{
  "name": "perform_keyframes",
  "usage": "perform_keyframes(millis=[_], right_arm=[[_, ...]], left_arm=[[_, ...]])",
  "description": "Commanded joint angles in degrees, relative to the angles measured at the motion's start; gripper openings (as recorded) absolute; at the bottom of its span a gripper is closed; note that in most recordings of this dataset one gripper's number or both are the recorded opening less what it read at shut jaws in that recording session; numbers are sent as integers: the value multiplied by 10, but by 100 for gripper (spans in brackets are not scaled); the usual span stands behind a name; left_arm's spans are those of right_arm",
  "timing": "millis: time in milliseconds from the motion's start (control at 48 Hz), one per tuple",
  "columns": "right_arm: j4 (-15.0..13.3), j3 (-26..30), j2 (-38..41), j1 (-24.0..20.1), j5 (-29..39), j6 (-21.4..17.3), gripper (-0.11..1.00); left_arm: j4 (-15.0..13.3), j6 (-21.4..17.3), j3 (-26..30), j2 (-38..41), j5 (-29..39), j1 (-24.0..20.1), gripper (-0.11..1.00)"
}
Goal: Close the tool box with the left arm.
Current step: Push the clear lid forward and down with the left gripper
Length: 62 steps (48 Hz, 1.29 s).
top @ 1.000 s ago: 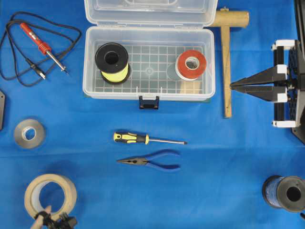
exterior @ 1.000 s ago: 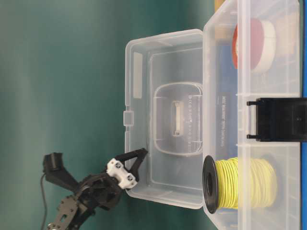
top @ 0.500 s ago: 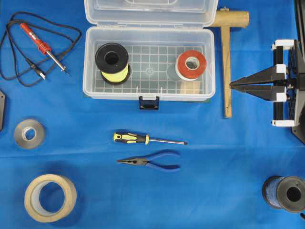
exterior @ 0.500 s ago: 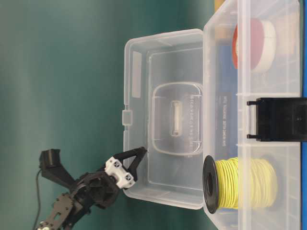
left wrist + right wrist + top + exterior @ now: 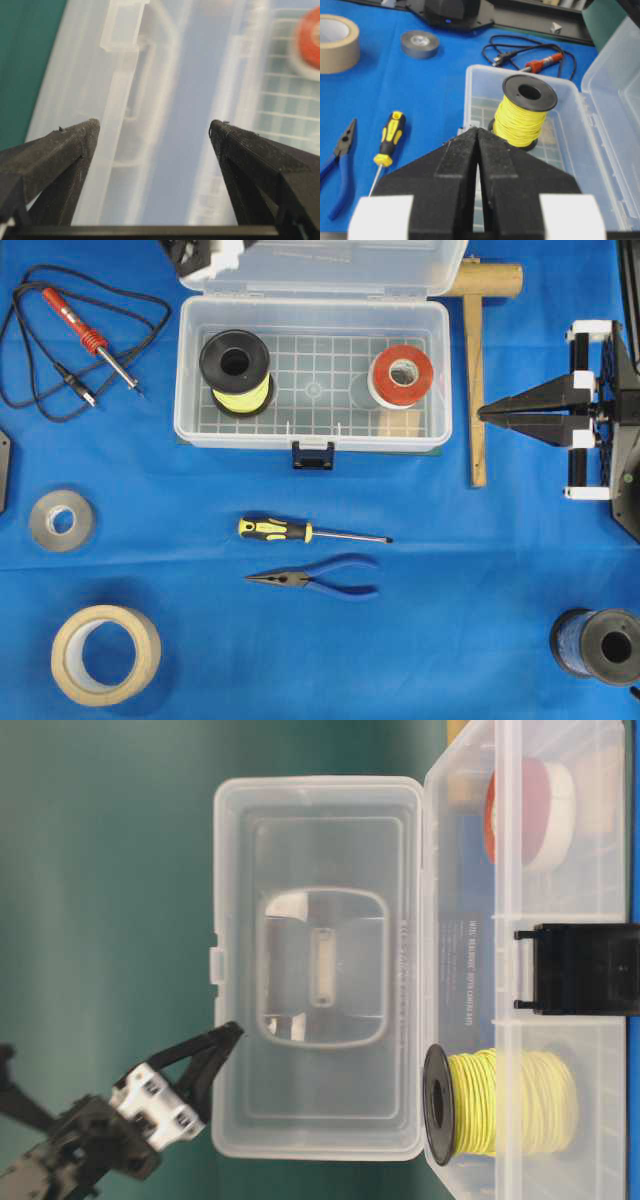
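Tool box [image 5: 312,430], top centre: lid [image 5: 315,1020] raised. Left gripper [image 5: 155,130], fingers spread wide, at lid's edge. Right gripper [image 5: 487,413], right edge: fingers closed, empty.

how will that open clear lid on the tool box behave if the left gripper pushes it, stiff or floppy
The lid looks like thin moulded clear plastic with ribs, so probably fairly stiff, with slight flex. It is hinged to the tool box, so a push should swing it rather than slide it. The open left gripper sits near one corner, so an off-centre push may twist it slightly.
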<state>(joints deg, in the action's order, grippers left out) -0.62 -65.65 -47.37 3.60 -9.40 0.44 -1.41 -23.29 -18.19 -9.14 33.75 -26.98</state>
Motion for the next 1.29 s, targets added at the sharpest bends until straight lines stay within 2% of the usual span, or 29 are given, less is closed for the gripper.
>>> perform_keyframes(millis=[0,187,750,979,1270], right_arm=[[-1,6,3,1,-3,1,0],[0,6,3,2,-3,1,0],[0,7,3,2,-2,1,0],[0,7,1,1,-3,1,0],[0,6,1,2,-3,0,0]], left_arm=[[-4,16,-18,-13,22,41,91],[-4,47,-48,-47,27,91,91],[-11,47,-137,-122,25,248,91],[-15,49,-179,-174,11,266,91],[-21,49,-294,-328,-123,266,91]])
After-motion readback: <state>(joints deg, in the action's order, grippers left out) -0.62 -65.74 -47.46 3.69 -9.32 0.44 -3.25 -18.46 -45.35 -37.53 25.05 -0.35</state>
